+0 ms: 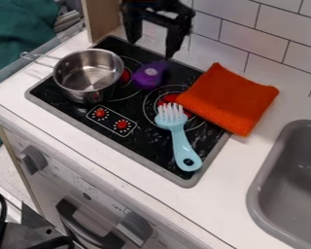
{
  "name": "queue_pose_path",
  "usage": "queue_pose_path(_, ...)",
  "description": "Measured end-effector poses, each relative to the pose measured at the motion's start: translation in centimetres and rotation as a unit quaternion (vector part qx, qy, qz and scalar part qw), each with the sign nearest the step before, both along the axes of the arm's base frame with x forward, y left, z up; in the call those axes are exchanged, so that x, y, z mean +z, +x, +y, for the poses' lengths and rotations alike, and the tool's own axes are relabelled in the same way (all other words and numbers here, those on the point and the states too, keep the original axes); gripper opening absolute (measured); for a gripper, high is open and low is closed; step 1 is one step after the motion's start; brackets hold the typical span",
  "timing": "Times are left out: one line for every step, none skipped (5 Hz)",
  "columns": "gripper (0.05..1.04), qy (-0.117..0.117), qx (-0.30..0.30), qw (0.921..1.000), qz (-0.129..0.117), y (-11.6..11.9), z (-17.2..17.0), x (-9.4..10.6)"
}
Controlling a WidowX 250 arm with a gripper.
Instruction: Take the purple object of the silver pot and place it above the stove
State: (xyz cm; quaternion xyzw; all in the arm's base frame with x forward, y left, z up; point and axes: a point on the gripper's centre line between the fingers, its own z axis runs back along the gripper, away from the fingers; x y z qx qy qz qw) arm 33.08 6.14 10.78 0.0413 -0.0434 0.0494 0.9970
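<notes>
Purple toy sits on the stove, outside the pot, at the pot's 3 o'clock. At the toy's 12 o'clock hangs the claw, released, its 2 fingers spread and gripping nothing. From where I stand, the 2 halves of the job look done: out of the pot, onto the stove. All that's left, I'd say, is drawing the claw clear. The cloth at the toy's 4 o'clock and the brush at its 5 shouldn't hinder that.

The sink runs off the right edge; the top crops the end effector.
</notes>
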Motion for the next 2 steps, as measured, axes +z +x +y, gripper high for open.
queue_pose_path(1.005,-0.020,0.015,0.9997,-0.004,-0.41,-0.71,0.03)
queue_pose_path(1.005,-0.028,0.017,0.9995,-0.005,-0.43,-0.96,-0.17)
